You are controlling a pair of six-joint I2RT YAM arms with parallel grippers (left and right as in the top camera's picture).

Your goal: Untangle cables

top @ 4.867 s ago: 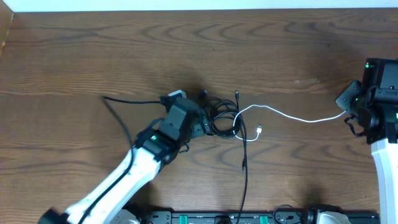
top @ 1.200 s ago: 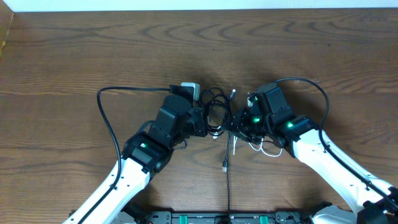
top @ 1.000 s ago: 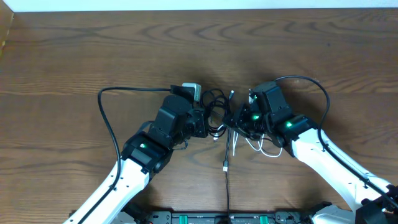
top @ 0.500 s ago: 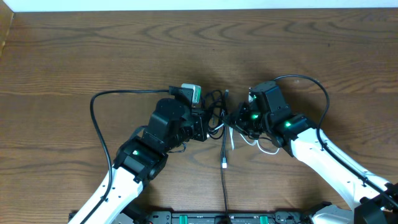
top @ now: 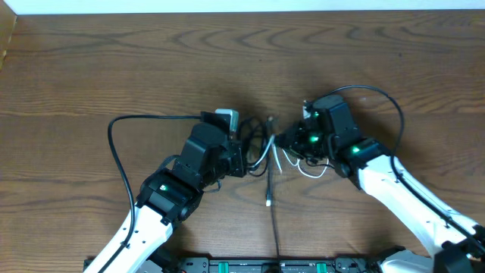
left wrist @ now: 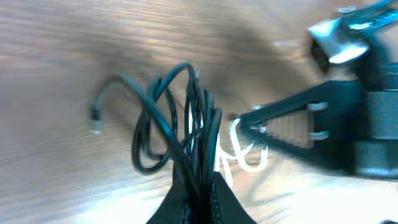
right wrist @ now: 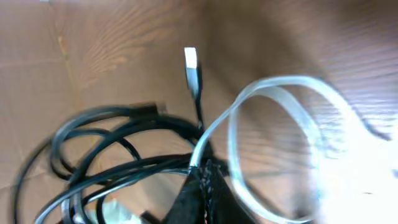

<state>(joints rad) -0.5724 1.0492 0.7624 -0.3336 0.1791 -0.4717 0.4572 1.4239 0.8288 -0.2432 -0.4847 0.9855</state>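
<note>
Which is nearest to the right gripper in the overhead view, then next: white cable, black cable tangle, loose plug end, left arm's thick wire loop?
From the right gripper:
1. white cable, at its fingertips.
2. black cable tangle, just to its left.
3. loose plug end, toward the near edge.
4. thick wire loop, far left.

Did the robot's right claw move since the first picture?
Yes. The right black two-finger gripper travelled left, from the right edge of the brown wooden table to its middle, beside the tangle of thin black and white cables.
</note>
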